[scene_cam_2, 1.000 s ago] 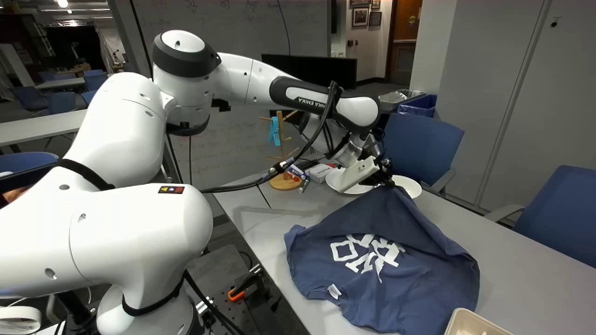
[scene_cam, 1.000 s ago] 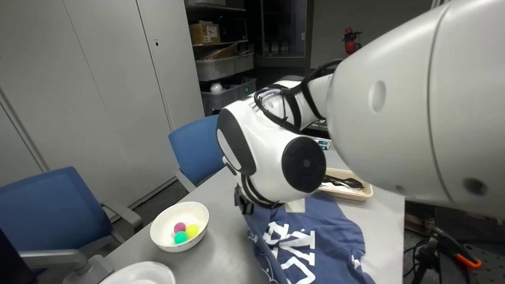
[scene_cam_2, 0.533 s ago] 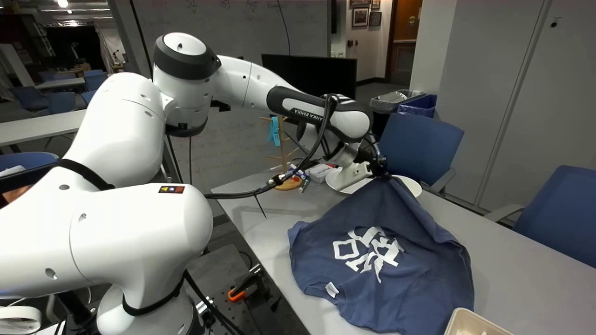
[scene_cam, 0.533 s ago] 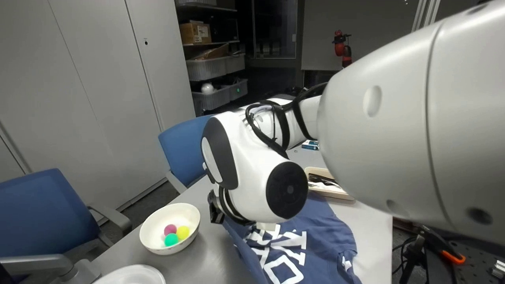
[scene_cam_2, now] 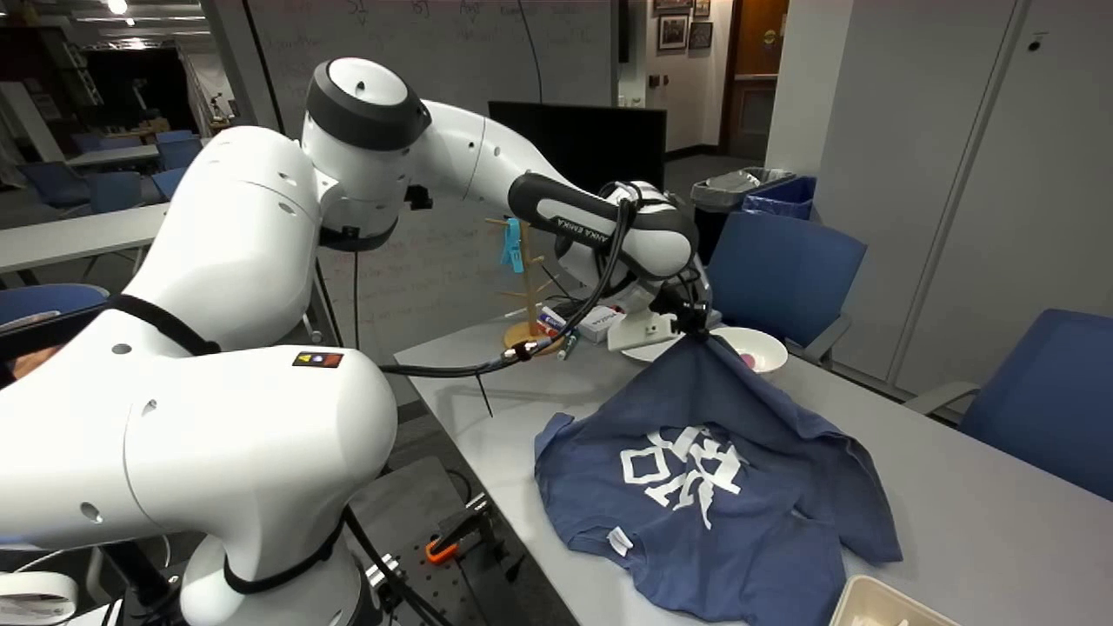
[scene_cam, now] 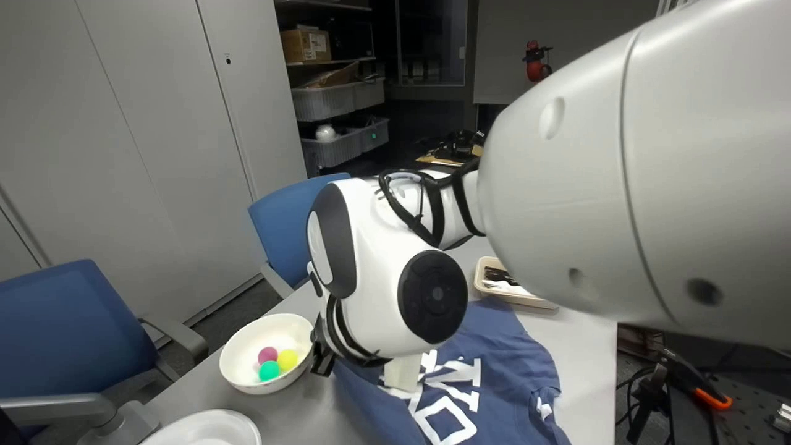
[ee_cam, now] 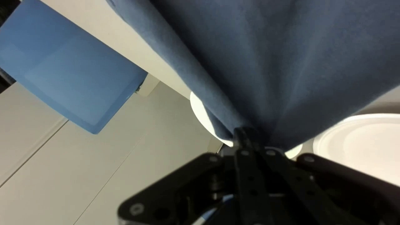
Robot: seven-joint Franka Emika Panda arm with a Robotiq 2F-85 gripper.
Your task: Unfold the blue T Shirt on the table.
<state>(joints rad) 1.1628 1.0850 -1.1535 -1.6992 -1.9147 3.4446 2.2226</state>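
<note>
The blue T-shirt (scene_cam_2: pixel 748 530) lies on the grey table (scene_cam_2: pixel 983 487), with a white print and a white neck tag facing up. Its neck end lies flat; its far end rises in a slope to my gripper (scene_cam_2: pixel 693 330). It also shows in an exterior view (scene_cam: pixel 507 346), partly hidden by the arm. In the wrist view the gripper (ee_cam: pixel 250 137) is shut with its fingertips on a gathered edge of the shirt (ee_cam: pixel 281 62). Folds fan out from the fingertips. A sleeve end (scene_cam_2: pixel 869 513) points toward the tray.
A white bowl (scene_cam: pixel 238 364) with coloured balls stands close beside the gripper. A white plate (scene_cam: pixel 213 426) is near it. A beige tray (scene_cam_2: pixel 869 596) stands by the shirt. A wooden stand (scene_cam_2: pixel 528 291), markers and a small box (scene_cam_2: pixel 598 323) are at the far end. Chairs (scene_cam_2: pixel 791 269) line the table.
My gripper has moved toward the table's far end, beside the bowl, pulling the shirt edge along. The sleeve near the tray has spread outward. An exterior view has shifted slightly.
</note>
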